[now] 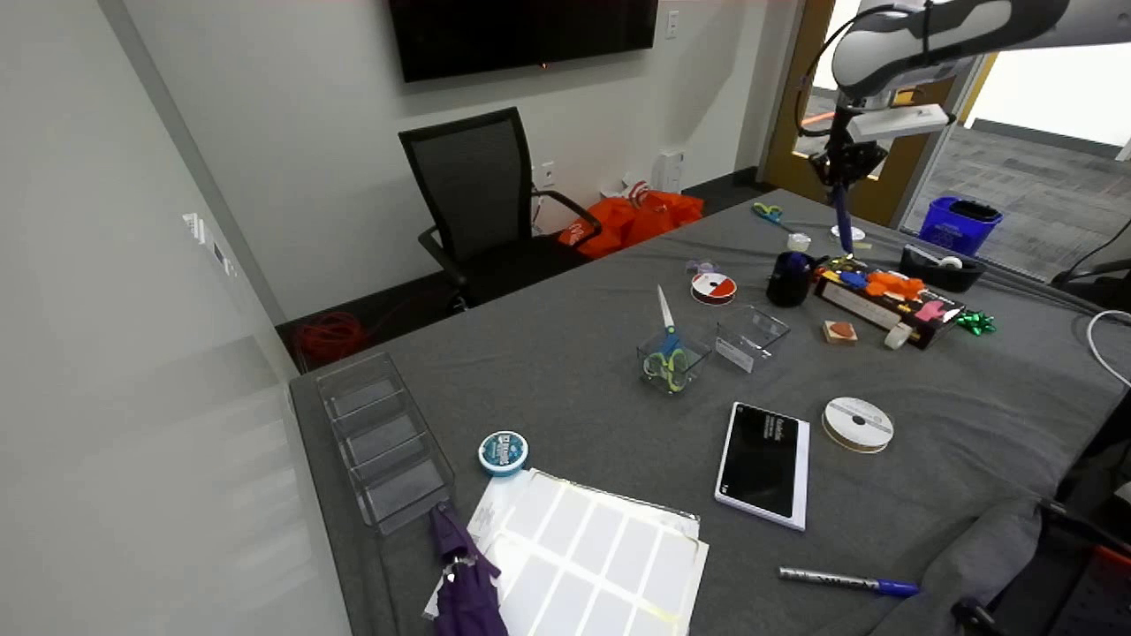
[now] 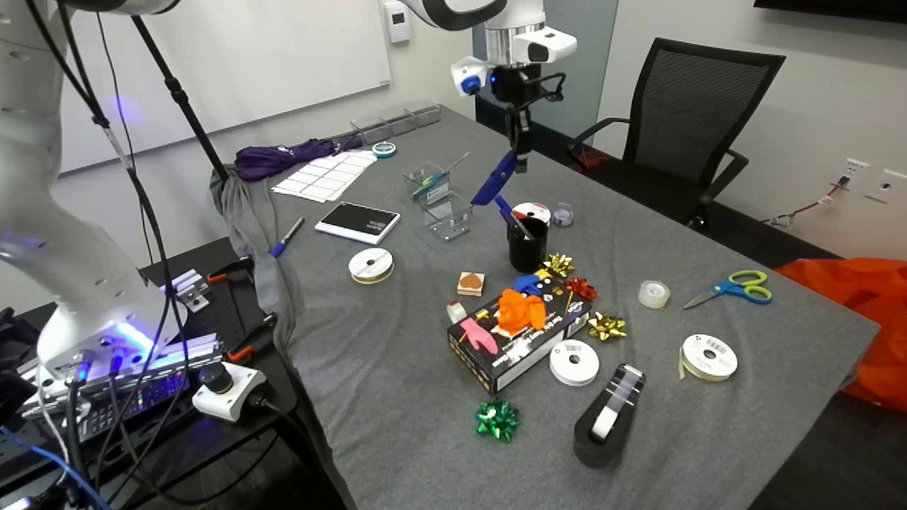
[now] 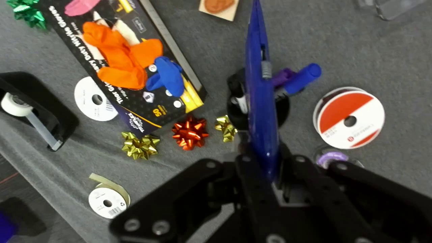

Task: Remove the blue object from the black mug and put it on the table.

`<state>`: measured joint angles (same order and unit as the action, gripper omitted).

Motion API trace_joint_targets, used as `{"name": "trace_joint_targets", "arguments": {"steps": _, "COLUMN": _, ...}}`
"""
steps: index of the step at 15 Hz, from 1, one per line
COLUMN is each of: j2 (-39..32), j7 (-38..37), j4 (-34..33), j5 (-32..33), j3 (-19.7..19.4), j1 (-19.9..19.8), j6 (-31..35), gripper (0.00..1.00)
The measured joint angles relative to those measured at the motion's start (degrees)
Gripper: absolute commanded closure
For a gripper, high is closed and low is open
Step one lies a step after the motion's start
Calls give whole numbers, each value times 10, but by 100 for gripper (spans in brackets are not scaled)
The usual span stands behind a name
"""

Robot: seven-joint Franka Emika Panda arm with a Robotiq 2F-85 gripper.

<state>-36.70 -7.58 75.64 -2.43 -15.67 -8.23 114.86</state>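
Wrist view: end effector [image 3: 264,160] narrowed, pinching blue object [image 3: 261,101] by one end. In both exterior views, object hangs apart from black mug [image 2: 528,253]; open desk [image 1: 548,344] along the edge nearest the chair [image 1: 477,187].

Markers [image 3: 302,79] in mug [image 2: 526,253] on table [image 2: 397,397]

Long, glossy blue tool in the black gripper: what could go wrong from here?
The blue tool may pivot or slip: the black gripper holds it near one end.
Lowering here could tip the black cylindrical mug, which the tool crosses in the wrist view, or snag its blue-capped marker.
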Motion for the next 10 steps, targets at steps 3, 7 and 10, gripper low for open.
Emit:
{"name": "trace_joint_targets", "arguments": {"steps": 3, "j2": 25, "j7": 53, "j4": 59, "j5": 29, "j3": 4, "j1": -20, "j6": 22, "gripper": 96}}
{"name": "trace_joint_targets", "arguments": {"steps": 7, "j2": 53, "j7": 82, "j4": 150, "j5": 32, "j3": 16, "j1": -33, "j6": 89, "gripper": 96}}
{"name": "trace_joint_targets", "arguments": {"steps": 10, "j2": 66, "j7": 70, "j4": 217, "j5": 32, "j3": 36, "j1": -26, "j6": 147, "gripper": 96}}
